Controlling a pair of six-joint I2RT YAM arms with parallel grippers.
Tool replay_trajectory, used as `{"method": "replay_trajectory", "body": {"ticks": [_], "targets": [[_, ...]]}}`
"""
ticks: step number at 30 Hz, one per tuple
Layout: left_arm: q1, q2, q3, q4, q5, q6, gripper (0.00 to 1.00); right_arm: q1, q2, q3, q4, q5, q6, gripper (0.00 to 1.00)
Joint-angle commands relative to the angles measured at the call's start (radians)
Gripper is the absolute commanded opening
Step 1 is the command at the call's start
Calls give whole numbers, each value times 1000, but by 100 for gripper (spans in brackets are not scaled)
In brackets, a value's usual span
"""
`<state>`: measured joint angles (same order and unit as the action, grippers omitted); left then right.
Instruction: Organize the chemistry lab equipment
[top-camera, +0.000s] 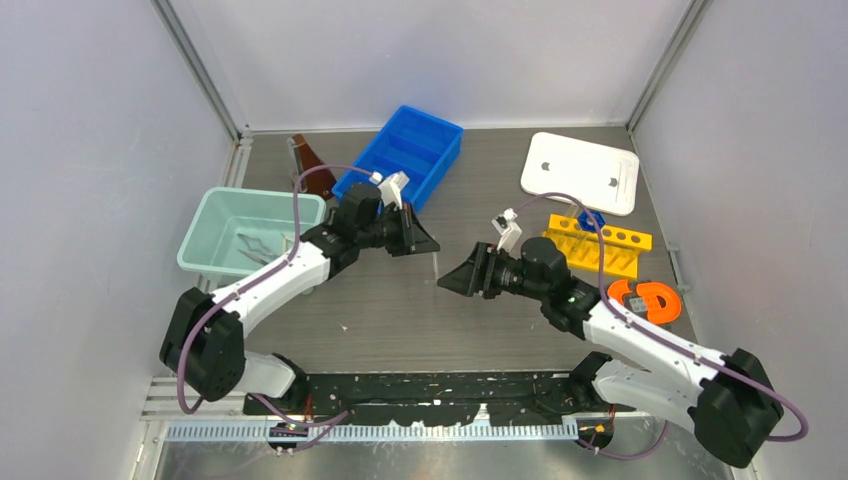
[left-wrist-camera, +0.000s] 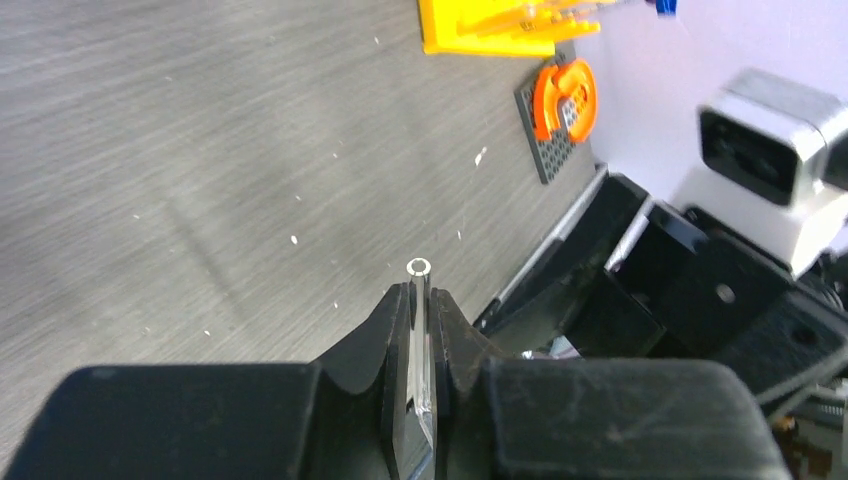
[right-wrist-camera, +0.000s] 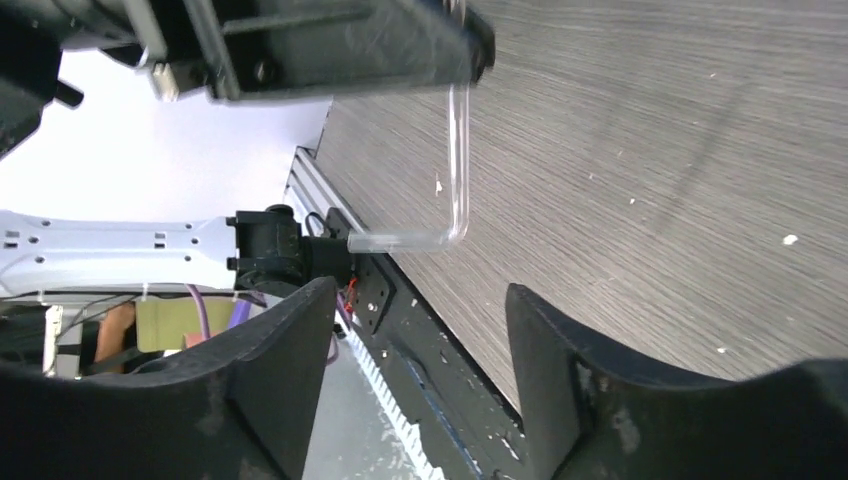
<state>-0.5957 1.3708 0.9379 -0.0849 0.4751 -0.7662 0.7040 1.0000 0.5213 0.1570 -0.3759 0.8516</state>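
Note:
My left gripper (top-camera: 432, 243) is shut on a thin bent clear glass tube (right-wrist-camera: 455, 190) and holds it above the table middle; the tube's open end (left-wrist-camera: 418, 267) pokes out between the fingertips. My right gripper (top-camera: 445, 282) is open and empty, facing the left one, a short way from the tube. The silver metal tongs (top-camera: 255, 247) lie in the teal bin (top-camera: 205, 225). The yellow holed rack (top-camera: 597, 245) stands at the right with a blue-capped tube (top-camera: 590, 218) by it. The white lid (top-camera: 580, 172) lies at the back right.
A blue bin (top-camera: 436, 150) stands at the back centre, a brown flask-like object (top-camera: 310, 165) to its left. An orange ring on a dark plate (top-camera: 648, 300) lies right of my right arm. Walls close in on three sides.

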Motion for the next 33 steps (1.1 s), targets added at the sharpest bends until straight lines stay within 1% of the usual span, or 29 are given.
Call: {"method": "replay_trajectory", "body": {"ticks": [1,2,3,5,7,11,15,21,23,28,33], "targets": [[39,23,76,45,-126,-38,3,3,-122,-17,-59,77,-25,78],[54,34,88,59,-153,-43,2,3,-162,-25,-70,90,-25,83],[65,45,103,69,-183,-45,1,3,-181,-28,-92,96,-25,93],[85,73,142,79,-252,-45,1,3,-238,-34,-126,115,-29,98],[104,110,178,128,-324,-50,1,3,-306,-36,-163,135,-35,99],[132,216,263,194,-459,-68,0,3,-373,-37,-219,151,-40,100],[153,338,365,273,-558,-93,0,3,-405,-18,-269,153,-53,100],[168,520,476,410,-694,-126,0,3,-435,0,-307,149,-66,100],[178,587,532,455,-704,-124,0,3,-439,4,-329,157,-82,100],[199,746,692,482,-693,-115,0,3,-444,26,-436,198,-128,100],[209,830,749,512,-730,-104,0,3,-473,43,-480,240,-155,100]]}}
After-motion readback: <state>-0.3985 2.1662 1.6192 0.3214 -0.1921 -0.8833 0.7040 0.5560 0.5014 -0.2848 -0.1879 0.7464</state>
